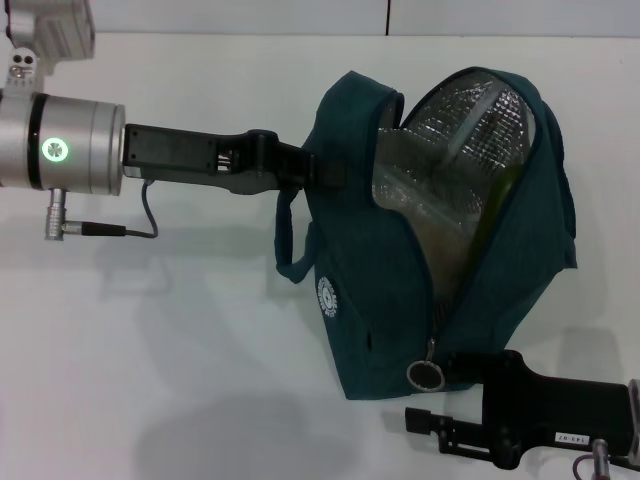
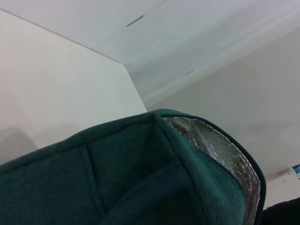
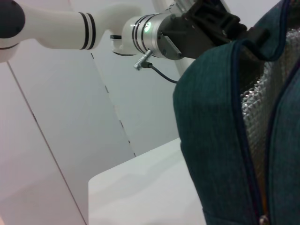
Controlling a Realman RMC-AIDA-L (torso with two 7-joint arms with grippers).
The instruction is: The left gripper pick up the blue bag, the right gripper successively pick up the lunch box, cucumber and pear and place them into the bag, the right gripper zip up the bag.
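1. The left gripper is holding the blue bag up by its top edge; fingers are clamping on the fabric.
2. The bag is resting on the tabletop middle, mouth gaping open.
3. The zipper pull is sitting at the bag's near lower end, just left of the right gripper, the nearer arm; its fingers are open; cannot tell whether they are moving.
4. The zip track is running up and away from the pull.

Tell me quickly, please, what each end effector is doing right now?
Left gripper: shut on the blue bag.
Right gripper: beside the bag's zipper pull; open; whether it is moving cannot be told.
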